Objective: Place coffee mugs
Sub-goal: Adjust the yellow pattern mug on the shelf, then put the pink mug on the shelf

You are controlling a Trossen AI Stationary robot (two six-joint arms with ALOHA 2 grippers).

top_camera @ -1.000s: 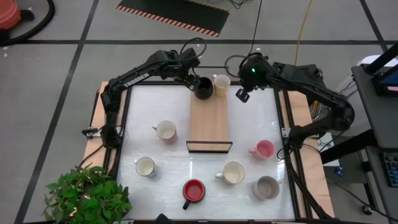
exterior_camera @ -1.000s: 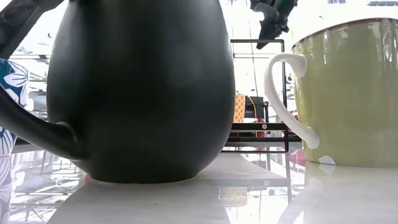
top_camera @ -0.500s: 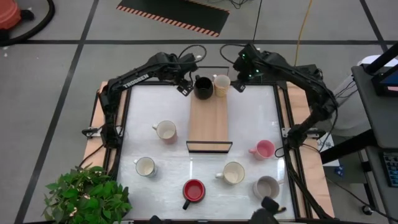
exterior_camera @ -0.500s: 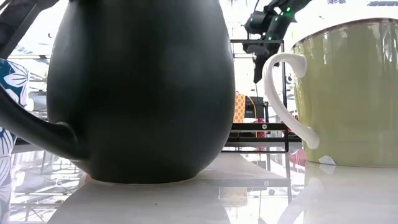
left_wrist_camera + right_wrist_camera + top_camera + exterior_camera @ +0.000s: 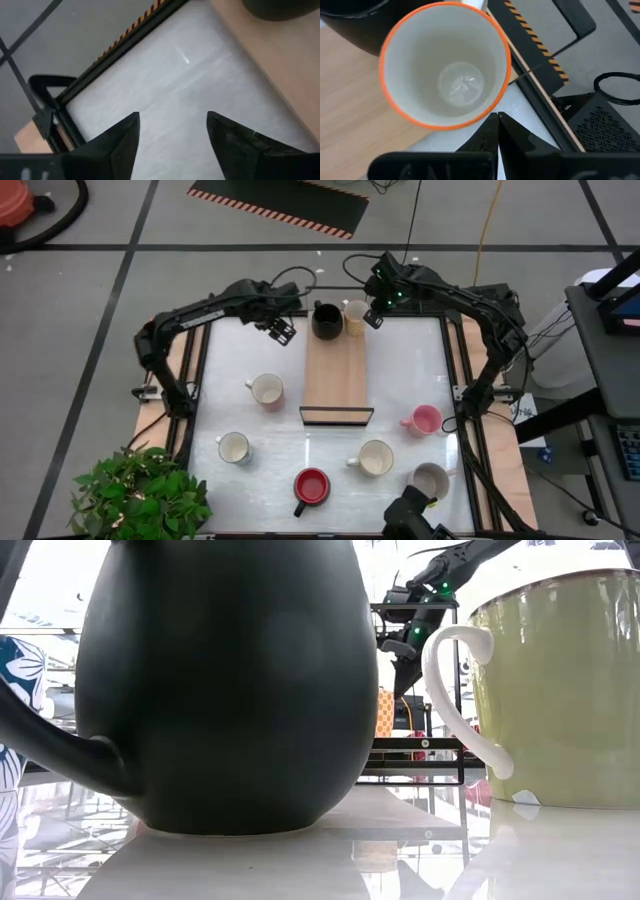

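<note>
My left arm reaches across the far left of the table (image 5: 400, 360), its tool (image 5: 281, 331) released and hovering over bare table left of the tray (image 5: 335, 375); a second ago it was at the black mug (image 5: 326, 319). That mug and the orange-rimmed cream mug (image 5: 355, 315) stand side by side on the tray's far end. My right tool (image 5: 370, 315), fingers pressed together and holding nothing, now sits just beside the cream mug, having swung in from the right.

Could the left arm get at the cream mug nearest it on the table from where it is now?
Probably yes. The left gripper hangs open over bare table beside the tray, and nothing stands between it and that cream mug. The black mug sits off to the other side.
</note>
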